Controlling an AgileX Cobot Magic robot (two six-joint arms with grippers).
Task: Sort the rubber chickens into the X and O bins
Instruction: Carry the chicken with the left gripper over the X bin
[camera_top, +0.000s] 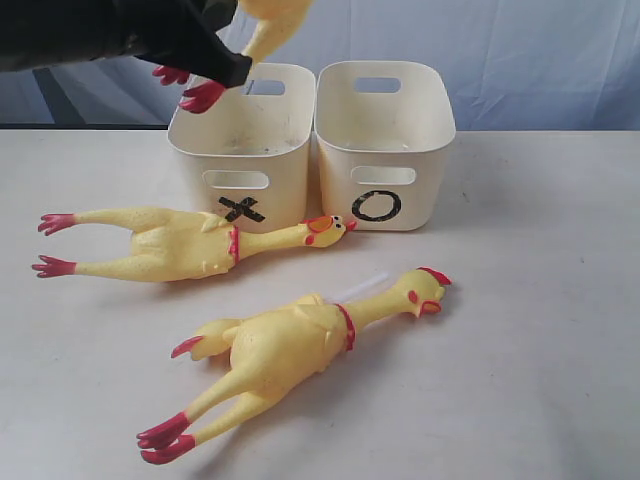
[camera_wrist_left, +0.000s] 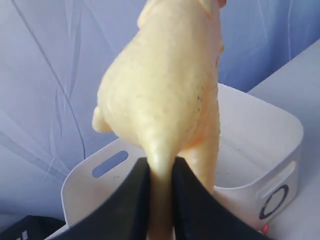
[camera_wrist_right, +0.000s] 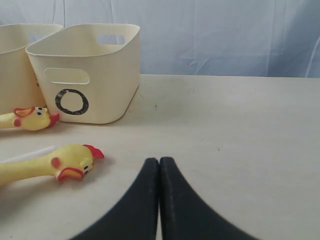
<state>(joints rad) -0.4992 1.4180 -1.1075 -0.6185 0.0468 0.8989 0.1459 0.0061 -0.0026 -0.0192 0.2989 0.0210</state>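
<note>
Pinching a rubber chicken (camera_wrist_left: 165, 90) by the leg in my left gripper (camera_wrist_left: 161, 164), upper left above X bin (camera_top: 205, 150), its head cut off by frame edge; right gripper (camera_wrist_right: 159, 164) pressed together, empty, low over surface (camera_wrist_right: 240, 125).

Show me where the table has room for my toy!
Most bare table is on the right, beside the O bin and past the head of the nearer chicken. The front left corner is free. In front of the X bin it is crowded with chickens.

pale tabletop (camera_top: 540, 330), blue (creased) backdrop (camera_top: 540, 60)
</note>
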